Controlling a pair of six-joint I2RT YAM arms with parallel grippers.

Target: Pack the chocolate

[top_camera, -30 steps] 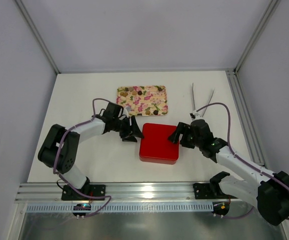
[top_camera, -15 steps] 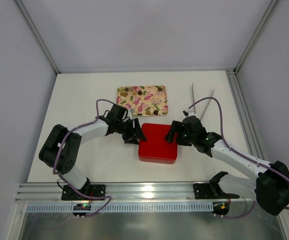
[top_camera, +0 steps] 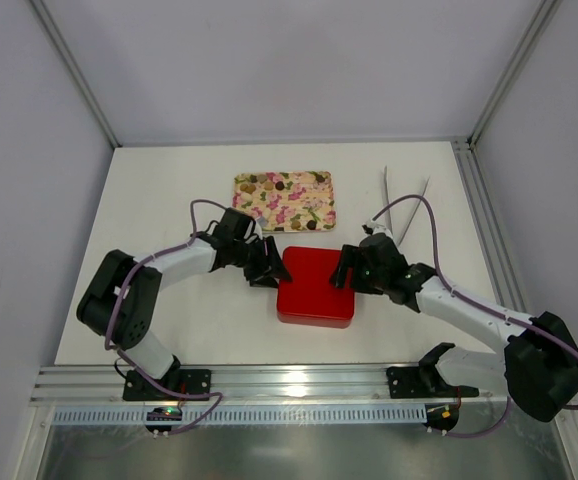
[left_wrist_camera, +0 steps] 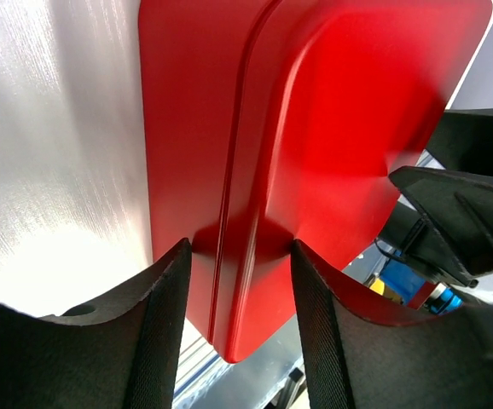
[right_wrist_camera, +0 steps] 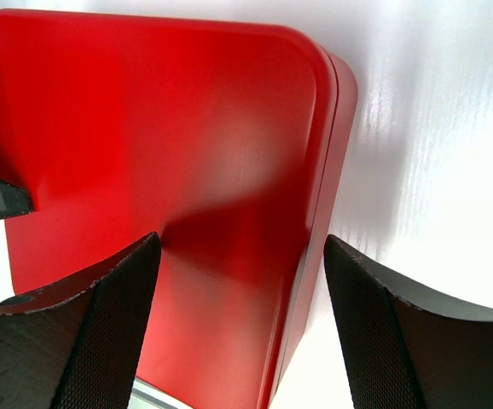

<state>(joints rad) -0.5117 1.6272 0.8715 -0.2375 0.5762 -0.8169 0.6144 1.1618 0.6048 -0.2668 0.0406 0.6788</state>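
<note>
The chocolate (top_camera: 280, 184) is several small brown and tan pieces on the floral tray (top_camera: 305, 213) at the back. In front of it the red box (top_camera: 317, 288) lies with its lid shut, so its insert is hidden. My left gripper (top_camera: 268, 263) is at the box's left edge. Its fingers (left_wrist_camera: 168, 328) stand open astride the box edge (left_wrist_camera: 229, 213), close against it. My right gripper (top_camera: 346, 268) is at the box's right edge. Its fingers (right_wrist_camera: 114, 315) are wide open over the lid (right_wrist_camera: 161, 128) and side wall.
A pair of metal tongs (top_camera: 405, 204) lies at the back right, beyond the right arm. The aluminium rail (top_camera: 289, 385) with both arm bases runs along the near edge. White walls enclose the table on three sides.
My right gripper is still at the box's right edge. The left gripper is still at the box's left edge. The box stays shut.
</note>
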